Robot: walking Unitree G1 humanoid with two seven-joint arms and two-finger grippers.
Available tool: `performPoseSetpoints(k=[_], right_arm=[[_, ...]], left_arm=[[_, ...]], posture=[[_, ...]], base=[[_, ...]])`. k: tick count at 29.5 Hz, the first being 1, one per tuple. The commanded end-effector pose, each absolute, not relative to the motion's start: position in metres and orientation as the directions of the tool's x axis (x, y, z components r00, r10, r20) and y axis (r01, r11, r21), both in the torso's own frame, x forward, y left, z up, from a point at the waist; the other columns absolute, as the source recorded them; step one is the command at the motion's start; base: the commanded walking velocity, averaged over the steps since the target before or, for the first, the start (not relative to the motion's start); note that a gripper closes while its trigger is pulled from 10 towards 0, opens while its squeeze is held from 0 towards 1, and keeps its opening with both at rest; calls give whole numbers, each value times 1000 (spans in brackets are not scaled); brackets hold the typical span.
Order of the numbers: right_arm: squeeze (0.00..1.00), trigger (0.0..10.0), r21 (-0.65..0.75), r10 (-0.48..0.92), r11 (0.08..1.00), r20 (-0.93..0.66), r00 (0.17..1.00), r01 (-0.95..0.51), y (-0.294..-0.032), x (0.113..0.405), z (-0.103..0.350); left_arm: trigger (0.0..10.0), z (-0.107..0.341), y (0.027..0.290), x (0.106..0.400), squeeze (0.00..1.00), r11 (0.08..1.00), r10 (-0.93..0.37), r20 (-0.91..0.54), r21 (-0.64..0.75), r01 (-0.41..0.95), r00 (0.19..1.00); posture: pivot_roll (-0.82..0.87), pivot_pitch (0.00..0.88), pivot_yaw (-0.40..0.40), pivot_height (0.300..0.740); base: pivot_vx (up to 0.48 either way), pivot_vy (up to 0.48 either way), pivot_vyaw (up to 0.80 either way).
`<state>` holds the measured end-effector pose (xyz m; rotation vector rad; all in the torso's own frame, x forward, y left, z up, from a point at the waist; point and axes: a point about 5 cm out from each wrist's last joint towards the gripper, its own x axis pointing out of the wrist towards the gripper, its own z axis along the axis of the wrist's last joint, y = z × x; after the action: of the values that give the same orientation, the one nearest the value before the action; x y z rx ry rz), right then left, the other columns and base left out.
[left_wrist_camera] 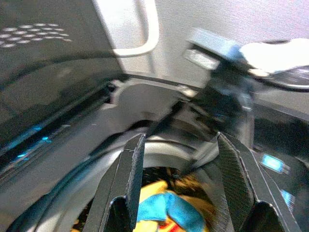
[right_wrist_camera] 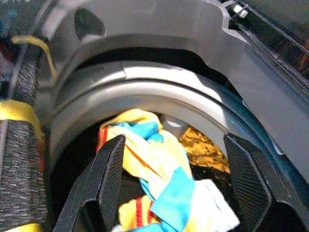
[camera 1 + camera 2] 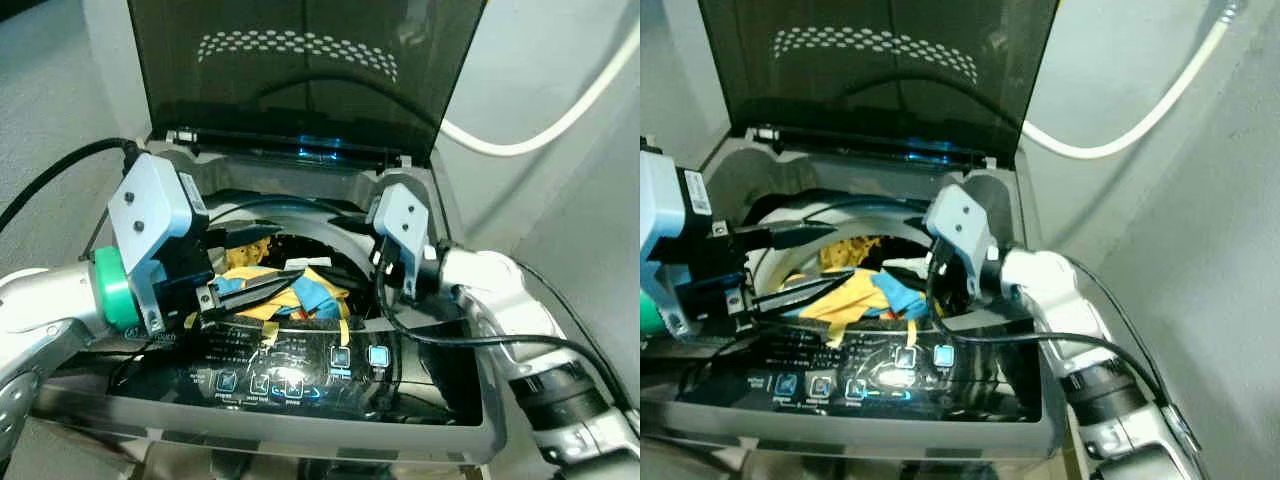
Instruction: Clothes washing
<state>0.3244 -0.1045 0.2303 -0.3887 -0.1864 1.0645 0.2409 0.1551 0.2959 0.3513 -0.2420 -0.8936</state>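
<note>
Washer: we see a top-loader with its dark lid raised at the rear edge; a lit panel runs along the front edge.
Clothes: in the drum, a crumpled heap near the front rim; yellow and bright blue cloth, a white piece, a red stripe, and a mustard patterned piece toward the rear.
Axis: we cannot tell any long axis or heading, as the heap is bunched.
Left gripper: over the drum's left rim, fingers apart, pointing across the opening, holding nothing.
Right gripper: over the right rim, fingers spread wide above the clothes, empty.
Hose: white, on the wall behind.
</note>
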Motion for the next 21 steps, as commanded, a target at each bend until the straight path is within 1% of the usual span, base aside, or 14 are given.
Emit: performPoseSetpoints(k=[1,2,4,5,6,7,8,9,13,14,15,17,19,21], right_arm=[[0,10000,-390,853,494,45,519,-777,-111,327,243],[0,10000,-370,819,561,119,561,-741,-115,330,252],[0,10000,-370,819,561,119,561,-741,-115,330,252],[0,10000,-306,723,690,245,646,-656,-122,338,268],[0,10000,-241,567,824,379,731,-514,-132,344,285],[0,10000,-241,567,824,379,731,-514,-132,344,285],[0,10000,-134,347,935,519,781,-327,-142,342,301],[0,10000,-134,347,935,519,781,-327,-142,342,301],[0,10000,-37,205,973,577,791,-226,-133,327,292],[0,10000,-37,205,973,577,791,-226,-133,327,292],[0,10000,-19,179,978,572,800,-205,-131,325,286],[0,10000,-19,179,978,572,800,-205,-131,325,286],[0,10000,41,144,979,550,823,-198,-118,322,266],[0,10000,42,144,979,549,823,-199,-117,322,265]], left_arm=[[10000,295,155,245,0,599,-773,68,406,690,631],[10000,295,156,249,0,624,-753,80,405,668,654],[10000,295,156,249,0,624,-753,80,405,668,654],[10000,296,158,254,0,660,-719,95,403,634,688],[10000,296,160,262,0,716,-666,129,386,581,734],[10000,296,160,262,0,716,-666,129,386,581,734],[10000,296,164,275,0,804,-563,182,344,484,806],[10000,296,164,275,0,804,-563,182,344,484,806],[10000,287,169,296,0,917,-376,231,234,323,897],[10000,287,169,296,0,917,-376,231,234,323,897],[10000,284,169,301,0,932,-337,240,219,288,910],[10000,284,169,301,0,932,-337,240,219,288,910],[10000,274,162,316,0,960,-250,256,193,204,934],[10000,274,162,317,0,960,-247,257,195,200,934]], posture=[[130,38,-21,720],[130,36,-20,720],[130,36,-20,720],[129,32,-18,720],[130,27,-14,720],[130,27,-14,720],[130,19,-8,720],[130,19,-8,720],[132,7,-5,720],[132,7,-5,720],[137,3,-5,720],[137,3,-5,720],[135,0,4,720],[135,0,4,720]], base=[[0,0,0],[0,0,0],[0,0,0],[0,0,0],[0,0,0],[0,0,0],[0,0,0],[0,0,0],[0,0,0],[0,0,0],[0,0,0],[0,0,0],[0,0,0],[0,0,0]])
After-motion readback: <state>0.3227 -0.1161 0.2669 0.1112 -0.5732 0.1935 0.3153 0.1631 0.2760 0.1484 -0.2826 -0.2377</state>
